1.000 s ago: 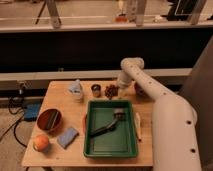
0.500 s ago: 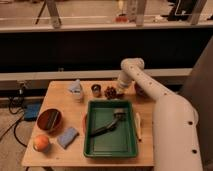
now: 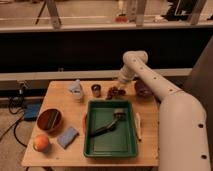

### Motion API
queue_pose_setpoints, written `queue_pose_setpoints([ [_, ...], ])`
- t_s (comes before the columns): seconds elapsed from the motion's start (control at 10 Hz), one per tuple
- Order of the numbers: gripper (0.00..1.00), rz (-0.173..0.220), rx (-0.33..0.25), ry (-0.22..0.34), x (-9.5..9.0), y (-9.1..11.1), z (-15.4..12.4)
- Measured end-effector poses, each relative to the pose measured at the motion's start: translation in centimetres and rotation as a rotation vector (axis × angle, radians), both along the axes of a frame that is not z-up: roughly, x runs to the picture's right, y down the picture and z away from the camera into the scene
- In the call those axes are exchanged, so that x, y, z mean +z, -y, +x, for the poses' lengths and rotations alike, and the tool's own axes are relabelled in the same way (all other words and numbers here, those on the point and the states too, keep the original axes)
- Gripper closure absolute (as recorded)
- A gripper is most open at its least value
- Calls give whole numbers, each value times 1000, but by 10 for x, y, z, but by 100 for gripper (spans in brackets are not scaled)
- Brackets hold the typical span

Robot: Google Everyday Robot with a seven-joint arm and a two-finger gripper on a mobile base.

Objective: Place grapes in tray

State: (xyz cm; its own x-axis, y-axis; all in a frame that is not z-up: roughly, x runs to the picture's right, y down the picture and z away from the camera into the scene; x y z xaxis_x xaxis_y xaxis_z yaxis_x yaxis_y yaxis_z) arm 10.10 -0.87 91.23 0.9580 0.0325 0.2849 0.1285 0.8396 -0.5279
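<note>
Tray (image 3: 88, 131): green, rectangular, raised rim. Sits at the front centre of the bench (image 3: 59, 102). Holds one dark long-handled utensil (image 3: 107, 125), laid diagonally with its head toward the far right corner. Holds no berries.

Grapes (image 3: 116, 92): dark reddish bunch. Rest on the bench just beyond the tray's far rim, outside the tray. Lie between a small dark cup (image 3: 96, 90) on the left and a dark purple bowl (image 3: 143, 89) on the right. Cup contents and purple bowl contents: cannot tell.

Gripper (image 3: 121, 80): hangs just above and slightly behind the grapes at the far edge of the bench, at the end of the white arm reaching in from the right. Jaws: state not discernible; contact with the grapes not discernible.

Red-brown round bowl (image 3: 49, 120): left of the tray, apart from it. Holds a dark, long item.

Other items on the bench:
- Pale blue object (image 3: 76, 89), upright, far left, beside the cup.
- Orange round fruit (image 3: 41, 143), front left corner.
- Blue sponge (image 3: 67, 136), between the fruit and the tray, near the tray's left rim.
- Pale thin stick (image 3: 138, 125), alongside the tray's right rim.

Between the grapes and the tray: only the far rim.
</note>
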Motion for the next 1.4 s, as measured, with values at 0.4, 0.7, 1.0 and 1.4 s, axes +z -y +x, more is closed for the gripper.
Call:
queue_pose_setpoints([
  [0.4,52,5,17,6,15,-5,0],
  [0.7,23,9,25,8,24,-8,0],
  [1.0,20,13,27,8,27,-8,-1],
  [1.4,20,28,23,12,35,-10,-1],
])
